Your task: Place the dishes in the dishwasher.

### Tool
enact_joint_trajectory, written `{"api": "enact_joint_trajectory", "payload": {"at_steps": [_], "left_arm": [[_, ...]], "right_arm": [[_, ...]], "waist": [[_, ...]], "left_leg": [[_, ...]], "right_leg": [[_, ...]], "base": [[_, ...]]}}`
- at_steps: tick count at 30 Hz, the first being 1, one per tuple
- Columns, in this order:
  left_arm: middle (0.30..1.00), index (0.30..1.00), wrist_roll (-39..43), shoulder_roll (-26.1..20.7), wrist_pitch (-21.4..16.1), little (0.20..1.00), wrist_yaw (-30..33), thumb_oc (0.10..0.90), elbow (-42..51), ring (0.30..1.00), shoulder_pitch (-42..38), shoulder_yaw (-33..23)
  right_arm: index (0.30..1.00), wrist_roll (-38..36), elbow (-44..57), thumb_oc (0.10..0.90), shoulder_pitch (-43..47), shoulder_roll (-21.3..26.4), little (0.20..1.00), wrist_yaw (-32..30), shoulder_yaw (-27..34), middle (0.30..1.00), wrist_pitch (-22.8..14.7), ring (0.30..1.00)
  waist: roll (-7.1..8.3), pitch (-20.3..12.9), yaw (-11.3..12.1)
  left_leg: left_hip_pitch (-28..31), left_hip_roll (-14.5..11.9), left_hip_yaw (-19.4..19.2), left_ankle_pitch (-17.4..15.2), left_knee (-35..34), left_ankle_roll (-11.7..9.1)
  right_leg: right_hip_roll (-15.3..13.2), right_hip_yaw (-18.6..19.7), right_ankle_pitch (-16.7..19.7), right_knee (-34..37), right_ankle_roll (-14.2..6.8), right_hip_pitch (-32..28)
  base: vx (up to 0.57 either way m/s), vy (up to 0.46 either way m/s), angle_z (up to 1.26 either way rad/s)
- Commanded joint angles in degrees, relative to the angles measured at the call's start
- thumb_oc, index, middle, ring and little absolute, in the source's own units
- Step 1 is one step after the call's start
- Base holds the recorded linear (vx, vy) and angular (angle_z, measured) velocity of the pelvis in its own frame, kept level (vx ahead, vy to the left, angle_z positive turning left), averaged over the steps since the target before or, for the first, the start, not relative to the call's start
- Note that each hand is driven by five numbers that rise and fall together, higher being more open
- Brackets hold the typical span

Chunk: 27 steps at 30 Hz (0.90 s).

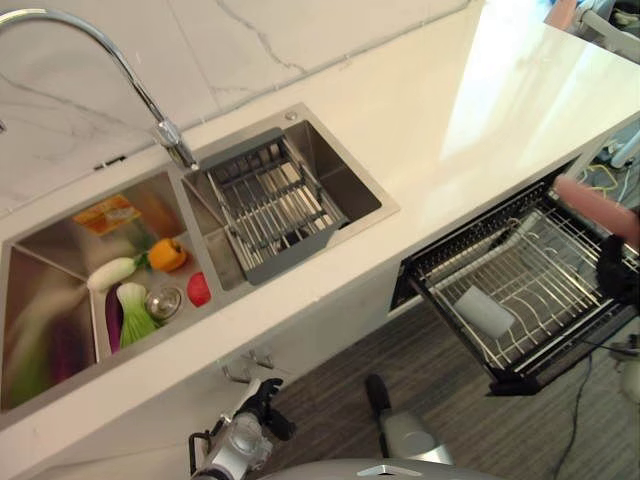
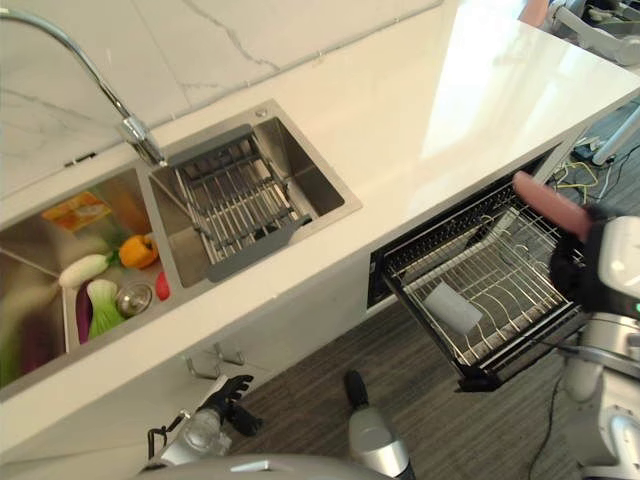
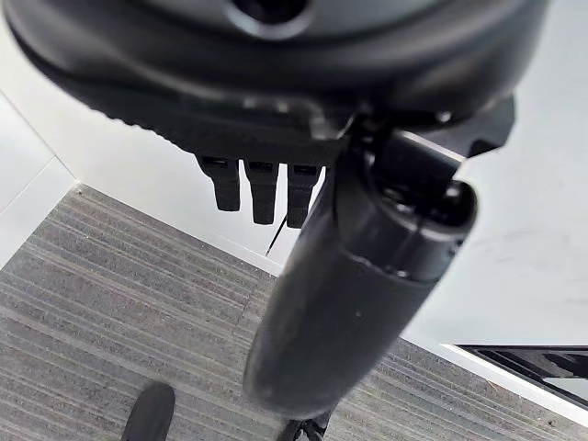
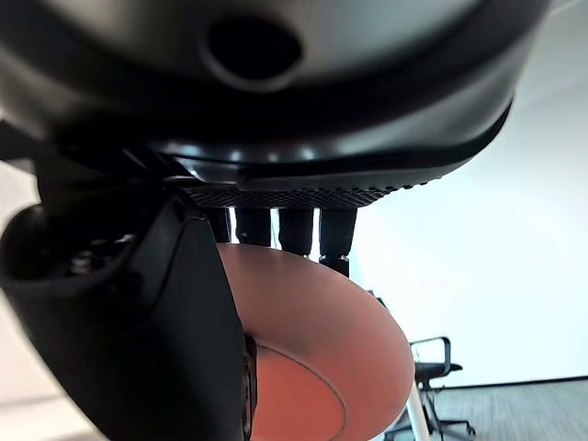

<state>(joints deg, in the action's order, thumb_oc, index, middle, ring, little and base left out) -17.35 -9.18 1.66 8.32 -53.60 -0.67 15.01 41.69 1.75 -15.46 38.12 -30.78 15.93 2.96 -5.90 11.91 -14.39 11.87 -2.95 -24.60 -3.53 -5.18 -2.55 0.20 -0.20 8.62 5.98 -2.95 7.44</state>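
A pink plate [image 1: 594, 205] is held on edge above the right side of the pulled-out dishwasher rack [image 1: 560, 345]. My right hand [image 1: 620, 268] is shut on it, thumb on the plate's face [image 4: 322, 349] and fingers [image 4: 296, 228] behind its rim. A white cup [image 1: 485, 311] lies on its side in the rack's front left part. My left hand [image 1: 264, 404] hangs low in front of the cabinet below the sink, open and holding nothing; its fingers [image 3: 257, 191] and thumb [image 3: 349, 303] point down at the striped floor.
The white counter [image 1: 470, 120] runs above the rack. A double sink holds a grey drain basket [image 1: 270, 205] in its right basin and vegetables [image 1: 150, 275] in the left one, under a curved faucet [image 1: 120, 70]. An office chair [image 4: 434, 354] stands far off.
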Motion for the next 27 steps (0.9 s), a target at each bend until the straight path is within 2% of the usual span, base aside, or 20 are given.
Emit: {"api": "enact_joint_trajectory", "payload": {"at_steps": [1, 2, 3, 7, 10, 12, 16, 17, 18, 23, 25, 26, 27], "left_arm": [[0.900, 0.900, 1.88, -3.55, -1.61, 0.900, 3.05, 0.800, -0.59, 0.900, 1.82, -0.84], [0.900, 0.900, 4.76, -3.15, -1.75, 0.900, 3.10, 0.800, -0.74, 0.900, 2.36, -1.32], [0.900, 0.900, 4.76, -3.15, -1.75, 0.900, 3.10, 0.800, -0.74, 0.900, 2.36, -1.32], [0.900, 0.900, 9.12, -2.82, -2.37, 0.900, 3.62, 0.800, -1.39, 0.900, 1.55, -1.78], [0.900, 0.900, 9.28, -2.94, -2.25, 0.900, 3.75, 0.800, -1.33, 0.900, 1.44, -1.59], [0.900, 0.900, 10.24, -2.82, -2.18, 0.900, 4.53, 0.800, -2.55, 0.900, 0.39, -0.57], [0.900, 0.900, 9.75, -2.81, -2.15, 0.900, 4.99, 0.800, -4.33, 0.900, 0.04, 0.49], [0.900, 0.900, 9.81, -2.70, -2.09, 0.900, 5.17, 0.800, -4.59, 0.900, 0.15, 0.57], [0.900, 0.900, 10.05, -2.64, -1.97, 0.900, 5.33, 0.800, -4.79, 0.900, 0.24, 0.45], [0.900, 0.900, 9.37, -2.38, -1.47, 0.900, 5.02, 0.800, -6.05, 0.900, 0.23, 0.24], [0.900, 0.900, 8.82, -2.45, -1.20, 0.900, 5.01, 0.800, -6.48, 0.900, 0.32, -0.05], [0.900, 0.900, 7.92, -2.67, -0.94, 0.900, 4.76, 0.800, -6.62, 0.900, 0.23, -0.24], [0.900, 0.900, 7.88, -2.66, -0.93, 0.900, 4.74, 0.800, -6.62, 0.900, 0.20, -0.10]], "right_arm": [[0.300, 2.72, -1.34, 0.400, 5.26, 2.79, 0.300, -2.67, -0.46, 0.300, -0.72, 0.300], [0.300, 2.81, -7.77, 0.400, 7.98, 4.17, 0.300, -2.47, -4.12, 0.300, 0.55, 0.300], [0.300, 2.81, -7.77, 0.400, 7.98, 4.17, 0.300, -2.47, -4.12, 0.300, 0.55, 0.300], [0.300, 3.23, -24.69, 0.400, 15.49, 5.84, 0.300, -1.84, -13.27, 0.300, 3.88, 0.300], [0.300, 3.13, -27.36, 0.400, 16.70, 5.77, 0.300, -1.88, -14.56, 0.300, 4.51, 0.300], [0.300, 2.46, -38.09, 0.400, 21.96, 5.23, 0.300, -2.93, -19.55, 0.300, 6.53, 0.300], [0.300, 1.75, -46.26, 0.400, 25.81, 4.76, 0.300, -3.17, -23.18, 0.300, 7.55, 0.300], [0.531, 1.27, -46.49, 0.554, 26.06, 4.89, 0.531, -3.11, -23.22, 0.531, 7.53, 0.531], [0.900, 0.34, -46.54, 0.800, 26.04, 4.96, 0.900, -2.93, -22.86, 0.900, 7.31, 0.900], [0.900, -4.58, -45.06, 0.800, 23.69, 6.18, 0.900, -2.45, -18.98, 0.900, 6.13, 0.900], [0.900, -6.70, -44.08, 0.800, 22.74, 6.77, 0.900, -3.50, -16.08, 0.900, 6.07, 0.900], [0.900, -9.07, -41.00, 0.800, 21.54, 7.69, 0.900, -3.93, -12.62, 0.900, 5.56, 0.900], [0.900, -9.04, -40.61, 0.800, 21.09, 7.71, 0.900, -3.79, -12.23, 0.900, 5.65, 0.900]], "waist": [[4.36, -2.63, 1.98], [4.45, -0.89, 3.19], [4.45, -0.89, 3.19], [5.19, 1.24, 5.90], [5.33, 1.47, 6.39], [5.54, 2.70, 8.21], [5.56, 3.14, 9.38], [5.47, 3.17, 9.46], [5.48, 3.15, 9.52], [5.32, 2.77, 9.23], [5.27, 2.37, 8.86], [5.30, 2.04, 8.28], [5.25, 2.06, 8.42]], "left_leg": [[-1.08, -4.80, 1.14, 0.47, 0.18, -3.04], [-1.73, -4.88, 2.28, 0.58, 0.26, -3.10], [-1.73, -4.88, 2.28, 0.58, 0.26, -3.10], [-3.45, -5.41, 3.23, 1.77, 1.31, -3.47], [-3.73, -5.57, 3.44, 1.69, 1.77, -3.53], [-4.64, -5.84, 4.80, 1.38, 3.38, -3.76], [-4.93, -5.89, 5.56, 1.33, 3.91, -3.99], [-4.81, -5.86, 5.72, 1.36, 3.81, -4.03], [-4.73, -5.84, 5.80, 1.40, 3.75, -4.05], [-4.11, -5.75, 6.16, 1.40, 3.22, -4.09], [-3.70, -5.77, 6.06, 1.36, 2.90, -4.09], [-3.15, -5.73, 5.80, 1.27, 2.56, -4.05], [-3.07, -5.72, 5.81, 1.28, 2.50, -4.05]], "right_leg": [[-8.40, -1.32, -6.70, -0.98, -7.47, -6.83], [-8.53, -2.18, -7.12, -1.14, -7.46, -6.90], [-8.53, -2.18, -7.12, -1.14, -7.46, -6.90], [-8.67, -3.72, -6.58, -1.17, -6.81, -6.58], [-8.74, -4.03, -6.58, -1.17, -6.75, -6.72], [-9.06, -5.84, -6.85, -1.10, -6.53, -7.97], [-9.35, -7.36, -7.25, -0.98, -6.43, -9.21], [-9.42, -7.67, -7.37, -0.98, -6.44, -9.47], [-9.49, -7.87, -7.39, -0.98, -6.46, -9.69], [-9.51, -8.61, -8.00, -0.98, -6.49, -10.54], [-9.51, -8.68, -8.14, -0.98, -6.55, -10.79], [-9.45, -8.62, -8.19, -0.98, -6.59, -10.91], [-9.45, -8.63, -8.21, -0.98, -6.60, -10.97]], "base": [[-0.09, -0.039, 0.23], [-0.07, -0.017, 0.17], [-0.12, -0.039, 0.22], [-0.08, -0.062, 0.08], [-0.02, -0.047, 0.22], [-0.03, -0.073, 0.24], [0.01, -0.026, 0.19], [0.02, -0.005, 0.20], [0.02, 0.001, 0.21], [0.03, 0.003, 0.16], [0.03, 0.015, 0.04], [0.00, 0.000, 0.00], [0.03, 0.023, 0.03]]}}
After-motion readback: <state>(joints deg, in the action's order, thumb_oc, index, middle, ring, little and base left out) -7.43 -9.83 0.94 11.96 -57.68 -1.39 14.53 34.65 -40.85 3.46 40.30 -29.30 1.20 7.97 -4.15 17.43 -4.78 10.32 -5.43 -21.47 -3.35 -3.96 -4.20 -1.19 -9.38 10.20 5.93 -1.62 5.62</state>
